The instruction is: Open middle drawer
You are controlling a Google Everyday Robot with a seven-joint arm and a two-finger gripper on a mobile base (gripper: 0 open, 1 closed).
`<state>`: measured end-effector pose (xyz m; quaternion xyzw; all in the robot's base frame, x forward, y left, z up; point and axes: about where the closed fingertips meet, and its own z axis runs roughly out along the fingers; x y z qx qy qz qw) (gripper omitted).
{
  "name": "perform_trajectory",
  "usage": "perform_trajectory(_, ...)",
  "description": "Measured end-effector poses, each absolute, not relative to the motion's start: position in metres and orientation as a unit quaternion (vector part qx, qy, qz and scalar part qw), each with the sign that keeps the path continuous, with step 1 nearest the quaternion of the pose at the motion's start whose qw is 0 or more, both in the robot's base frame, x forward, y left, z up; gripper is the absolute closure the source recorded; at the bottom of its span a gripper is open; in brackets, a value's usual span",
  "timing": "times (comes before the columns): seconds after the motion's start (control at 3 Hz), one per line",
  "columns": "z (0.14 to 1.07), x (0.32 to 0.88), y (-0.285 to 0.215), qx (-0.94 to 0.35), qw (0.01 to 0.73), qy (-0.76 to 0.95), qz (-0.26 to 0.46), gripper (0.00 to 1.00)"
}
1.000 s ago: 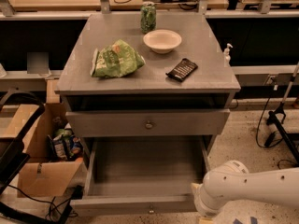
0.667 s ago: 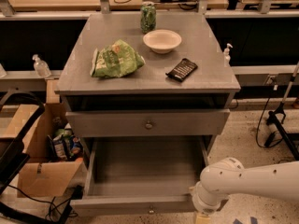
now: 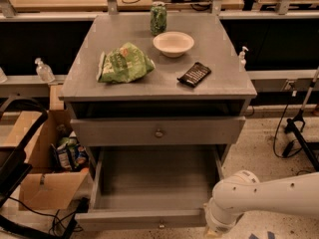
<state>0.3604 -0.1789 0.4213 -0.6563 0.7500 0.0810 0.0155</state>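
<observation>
Leftward by a little is how the white arm [image 3: 269,200] has moved since a second ago: its rounded joint now sits nearer the front right corner of the open middle drawer [image 3: 149,218], in the lower right of the frame. Nothing else has shifted. The cabinet and everything on its top lie as they did.

The gripper [image 3: 215,231] hangs under that joint at the very bottom edge of the frame, right of centre, mostly cut off. I cannot tell whether it is open or closed, and I see nothing held in it.

For my task this small move counts for little. The top drawer [image 3: 114,132] is in the centre of the frame, directly above the pulled-out middle one and below a dark band under the cabinet top [image 3: 229,81]. Its wide grey front is flat and sits flush between the side posts, so I judge it fully shut. Its small round knob [image 3: 159,132] is in the middle of the front, bare and untouched, well above and to the left of the gripper.

I read this as a late stage, with the middle drawer already pulled well out.
</observation>
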Motion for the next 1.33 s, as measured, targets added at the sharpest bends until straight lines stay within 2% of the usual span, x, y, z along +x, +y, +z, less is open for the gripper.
perform_trajectory(0.33, 0.4238, 0.3579, -0.1793, -0.652, 0.013, 0.754, 0.080, 0.89)
perform_trajectory(0.67, 0.4244, 0.3579, -0.1793, -0.652, 0.013, 0.754, 0.080, 1.00)
perform_trajectory(1.33, 0.4250, 0.3592, -0.1793, -0.652, 0.013, 0.754, 0.080, 1.00)
